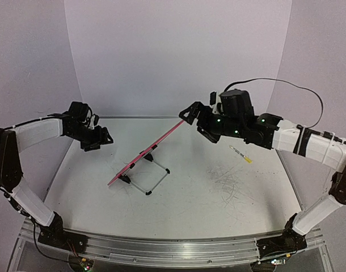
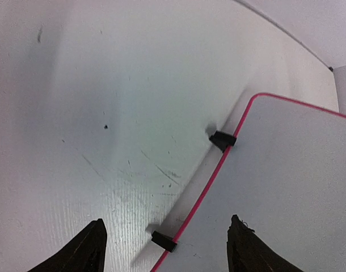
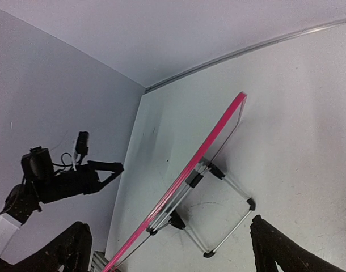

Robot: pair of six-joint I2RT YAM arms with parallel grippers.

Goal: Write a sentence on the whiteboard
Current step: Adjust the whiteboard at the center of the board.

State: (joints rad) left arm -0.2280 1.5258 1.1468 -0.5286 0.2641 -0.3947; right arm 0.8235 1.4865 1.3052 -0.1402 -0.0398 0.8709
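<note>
From above, the small rectangular whiteboard (image 1: 161, 137) with its thin pink-red rim shows edge-on as a slanted pink line near the middle of the white surface (image 1: 105, 209). It leans back on a silvery rod stand (image 1: 156, 182) whose feet rest on the surface. The left end effector (image 1: 105, 137), black and two-fingered, hangs to the left of the board and apart from it. The right end effector (image 1: 190, 113) hangs just beside the board's far upper corner; from here I cannot tell whether it touches. A thin pale marker with a yellow end (image 1: 241, 154) lies on the surface to the right, under the right arm, and faint grey scratch marks (image 1: 230, 181) spread just in front of it.

The left wrist camera shows its own two dark fingers (image 2: 88, 252) spread wide with nothing gripped. Beyond them, the board's glossy white face fills the lower right, its rounded pink corner at the top. Two black clips (image 2: 222, 139) of the stand hold its left edge against the surface. No writing can be made out on the part of the face in view.

The right wrist camera shows that end effector released as well, its fingers (image 3: 275, 249) far apart and holding nothing. The board again runs edge-on as a pink diagonal, clear of both fingers, with the stand's rods and black feet below it. The left arm (image 3: 54, 187) reaches in at far left, well apart from the board.
</note>
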